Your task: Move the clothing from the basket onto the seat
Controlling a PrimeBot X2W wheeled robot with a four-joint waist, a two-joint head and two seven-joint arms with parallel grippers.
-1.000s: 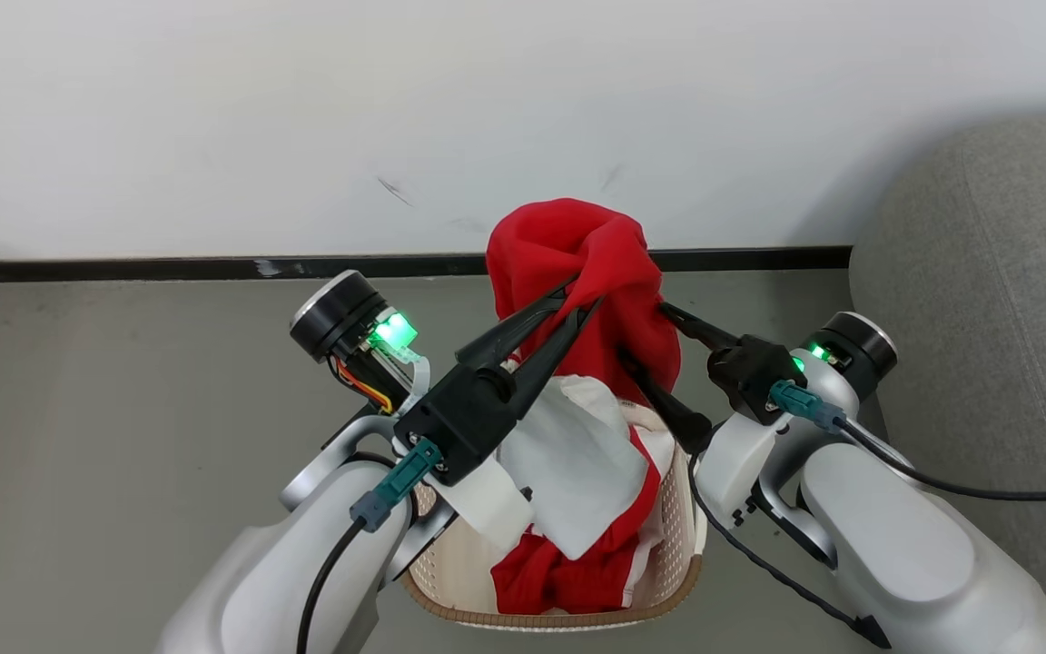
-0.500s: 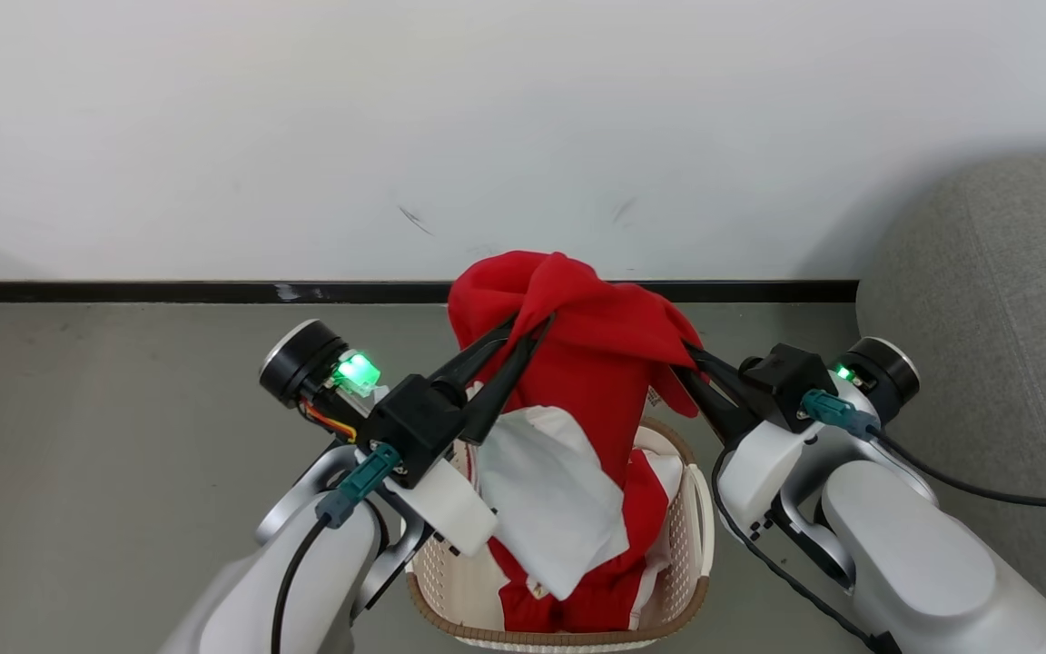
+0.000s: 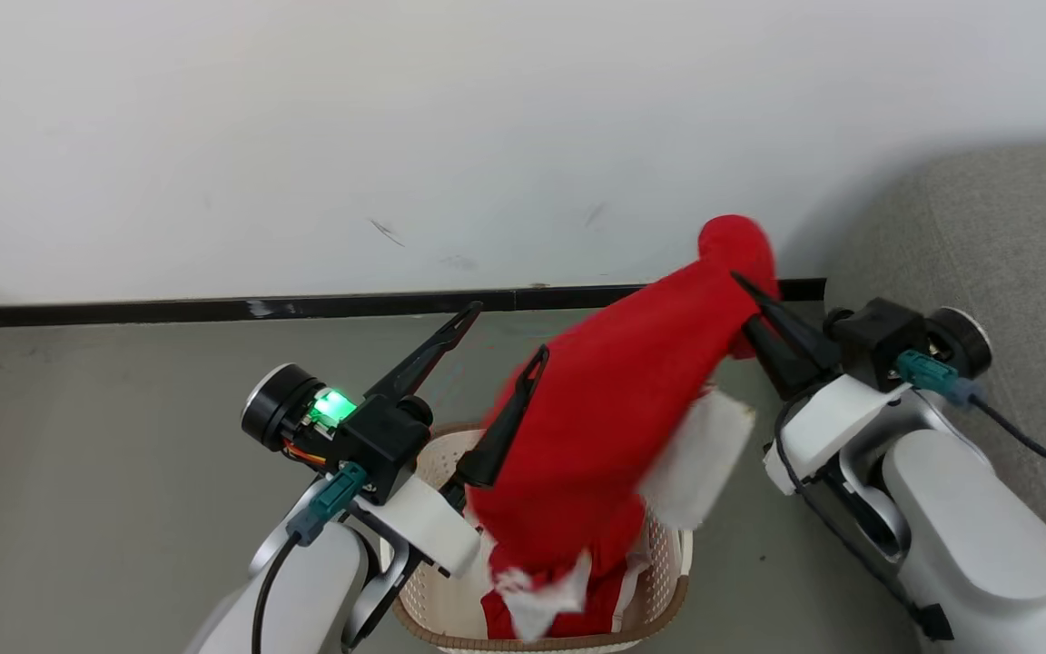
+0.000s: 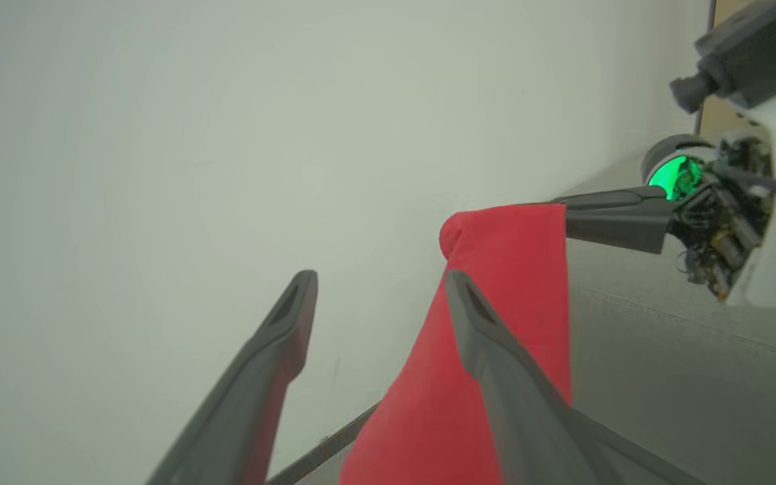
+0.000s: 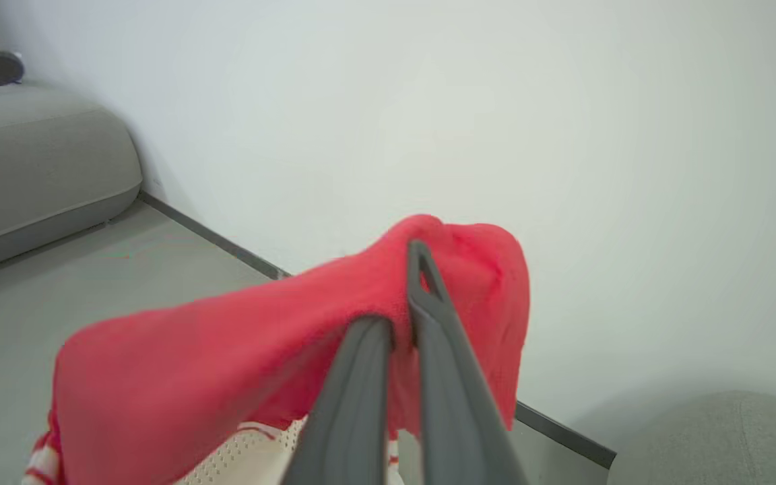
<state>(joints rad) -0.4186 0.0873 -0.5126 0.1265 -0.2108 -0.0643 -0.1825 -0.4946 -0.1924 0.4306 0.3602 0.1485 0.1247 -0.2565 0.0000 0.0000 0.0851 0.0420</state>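
Head view: right gripper [image 3: 741, 283] clamped on clothing [image 3: 614, 427], left gripper [image 3: 508, 329] spread wide.
Slants as a red band from its pinched top end, near the seat [image 3: 986, 227], down into the basket [image 3: 414, 595], white patches blurred over the basket's right rim. Left fingers [image 3: 437, 345] gripping nothing, one just beside the cloth's left edge or touching it, cannot tell which. Basket on the floor [image 3: 78, 454], seat at the floor's right edge by the wall [image 3: 305, 136].
Left wrist view: own fingers parted, bare wall between; one finger in front of the red cloth [image 4: 502, 316]; farther off, right gripper [image 4: 573, 214] closed on the cloth's top corner.
Right wrist view: fingers pressed together on the cloth [image 5: 226, 364], a fold bunched over the tips; lower end draped toward the basket wall [image 5: 253, 461] at the bottom edge; seat [image 5: 718, 431] at lower right.
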